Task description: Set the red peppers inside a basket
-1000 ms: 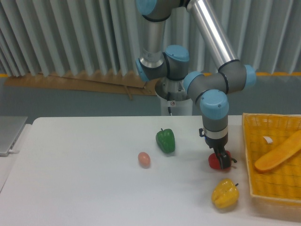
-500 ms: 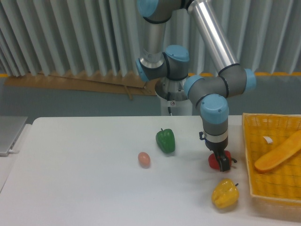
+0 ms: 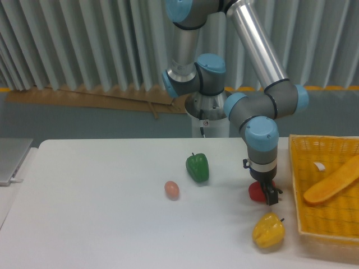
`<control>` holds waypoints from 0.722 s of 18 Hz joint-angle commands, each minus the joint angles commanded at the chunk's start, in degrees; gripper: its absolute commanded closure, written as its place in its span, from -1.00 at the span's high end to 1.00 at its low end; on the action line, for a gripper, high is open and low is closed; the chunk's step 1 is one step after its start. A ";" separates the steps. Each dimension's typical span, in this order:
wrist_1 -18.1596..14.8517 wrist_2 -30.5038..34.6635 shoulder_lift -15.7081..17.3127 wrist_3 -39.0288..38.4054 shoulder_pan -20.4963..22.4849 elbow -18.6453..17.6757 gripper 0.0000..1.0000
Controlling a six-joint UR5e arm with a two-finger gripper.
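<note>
The fingers [image 3: 268, 191] are low on the surface [image 3: 101, 224], set down around the red pepper [image 3: 257, 192], which shows mostly to their left while the dark tips cover its right side. The view is too small to tell whether they truly grip it or only stand beside it, so that cannot be settled here. The pepper seems to sit on the surface, not lifted.

Just below and in front lies the yellow pepper [image 3: 268, 230], near but apart from the red one. To the right, close by, stands the basket [image 3: 295, 185], its near rim just beside the arm's wrist. Inside it lies a long orange vegetable [image 3: 331, 180] and a small white scrap [image 3: 319, 166]. Farther left on the surface are the green pepper [image 3: 197, 167] and a small pinkish egg-shaped thing [image 3: 171, 189], both well apart from the fingers.

As a judgement, the task is at the grasping step: the red pepper is reached but not yet in the basket. Gripping, unless that is already done, then lifting, carrying it right over the rim and letting go are left.
</note>
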 joint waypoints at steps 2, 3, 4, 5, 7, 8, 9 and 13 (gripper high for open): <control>0.00 0.00 0.00 -0.70 0.00 0.00 0.54; 0.00 0.00 0.00 -0.79 0.00 0.00 0.39; 0.00 0.00 0.00 -0.88 0.00 0.00 0.25; 0.00 0.09 0.00 -0.88 0.00 0.00 0.16; 0.00 0.00 0.00 -0.88 0.00 0.00 0.07; -0.09 0.00 0.00 -0.79 0.00 0.26 0.06; -0.09 0.00 0.00 -0.79 0.00 0.26 0.03; -0.35 -0.09 0.70 -0.70 -0.09 0.70 -0.07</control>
